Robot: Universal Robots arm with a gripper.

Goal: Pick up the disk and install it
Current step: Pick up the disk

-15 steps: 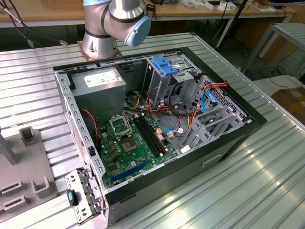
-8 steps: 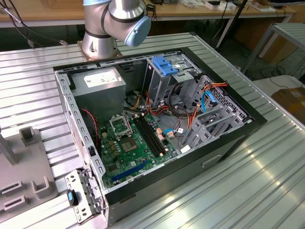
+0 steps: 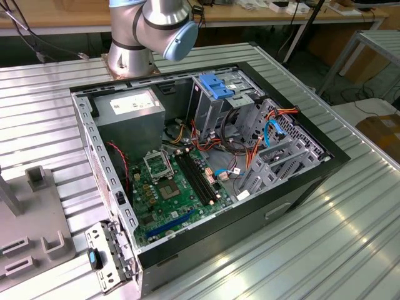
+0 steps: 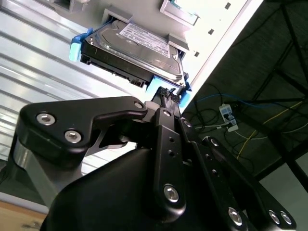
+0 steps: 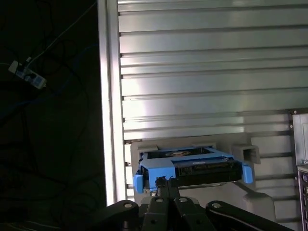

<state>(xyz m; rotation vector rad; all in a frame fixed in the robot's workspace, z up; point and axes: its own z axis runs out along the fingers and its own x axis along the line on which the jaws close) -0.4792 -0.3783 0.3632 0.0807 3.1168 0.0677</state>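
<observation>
The ribbed metal surface (image 5: 202,72) ends in a straight edge that runs down the left of the first wrist view. Past it lies dark floor with loose cables. The disk (image 5: 202,168) lies low in the centre of that view, close to this edge, seated in a pale grey holder (image 5: 250,197) with raised blocks at its corners. Bare ribbed metal stretches away above it.

In the second wrist view the disk (image 4: 139,45) sits in the upper centre, label side showing and blue rails along its sides. Beyond the surface edge on the right, cables hang in open space.

The gripper (image 5: 161,182) reaches up from the bottom of both wrist views. Its jaws are drawn almost together, pinching the middle of the disk's near blue rail (image 4: 169,94).

In the exterior view the open computer case (image 3: 250,219) fills the middle of the surface (image 3: 312,250), with clear ribbed metal to the right and below. The arm's base (image 3: 134,50) stands at the upper left, just behind the case.
</observation>
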